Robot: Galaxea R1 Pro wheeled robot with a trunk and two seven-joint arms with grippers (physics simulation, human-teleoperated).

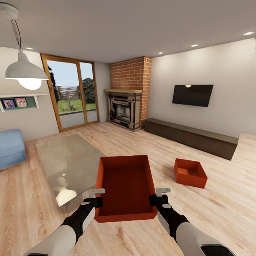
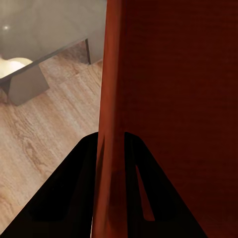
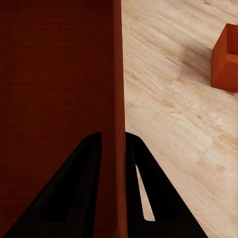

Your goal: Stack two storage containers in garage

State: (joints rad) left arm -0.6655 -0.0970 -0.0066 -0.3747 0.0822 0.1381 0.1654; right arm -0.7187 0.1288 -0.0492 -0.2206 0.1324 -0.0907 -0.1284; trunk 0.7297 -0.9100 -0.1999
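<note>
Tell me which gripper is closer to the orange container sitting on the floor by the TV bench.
Right. The right gripper clamps the held container's right wall, on the side facing the floor container; the left gripper clamps the opposite wall, farther off.

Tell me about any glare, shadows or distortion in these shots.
Head view: wide-angle bending, and lamp glare on the glass coffee table. Left wrist view: the same bright spot on the glass; the held container is dark and shaded. Right wrist view: soft shadow on the plank floor beside the second container.
</note>
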